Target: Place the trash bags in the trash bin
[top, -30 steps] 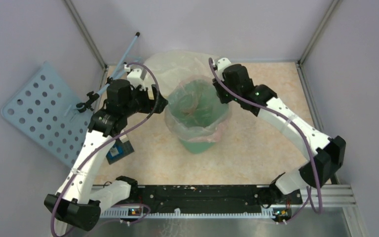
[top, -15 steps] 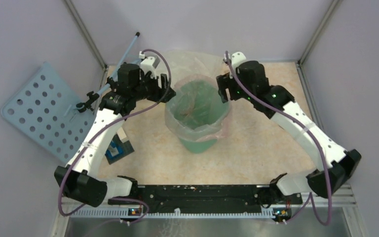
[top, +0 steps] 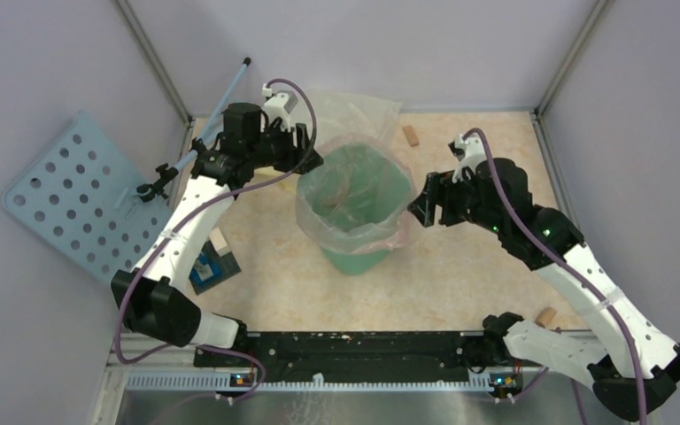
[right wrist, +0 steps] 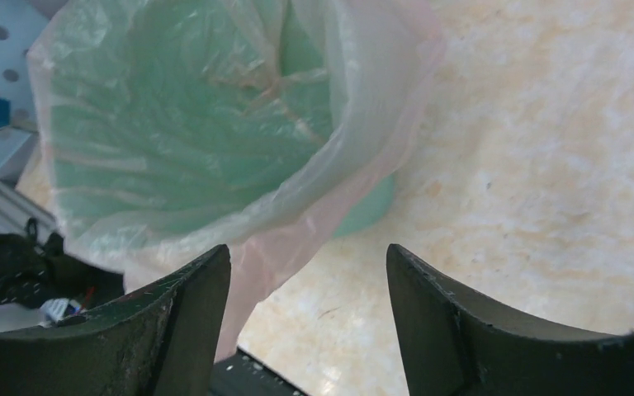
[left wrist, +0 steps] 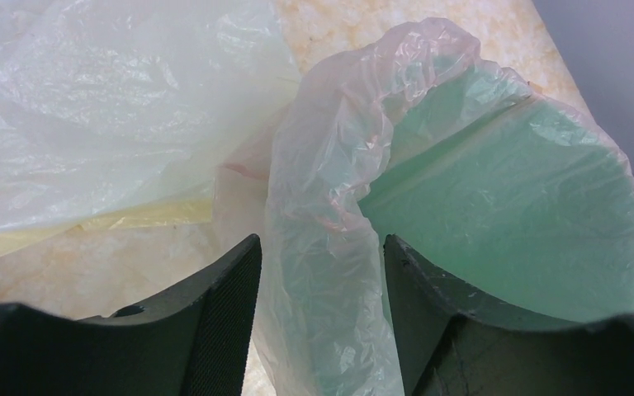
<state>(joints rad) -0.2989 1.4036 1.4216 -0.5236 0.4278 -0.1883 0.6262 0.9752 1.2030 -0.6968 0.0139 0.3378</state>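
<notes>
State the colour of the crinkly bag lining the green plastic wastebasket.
The thin, crinkly plastic bag is translucent pale pink; left wrist view shows it best.

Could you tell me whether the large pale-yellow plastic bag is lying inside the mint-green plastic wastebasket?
No, the large pale-yellow plastic bag lies on the table behind the mint-green plastic wastebasket, outside its rim.

Pale-pink trash bag (top: 315, 220) lines the trash bin (top: 355, 260); left fingers (top: 311, 159) at its far rim, right fingers (top: 421, 207) alongside
</notes>
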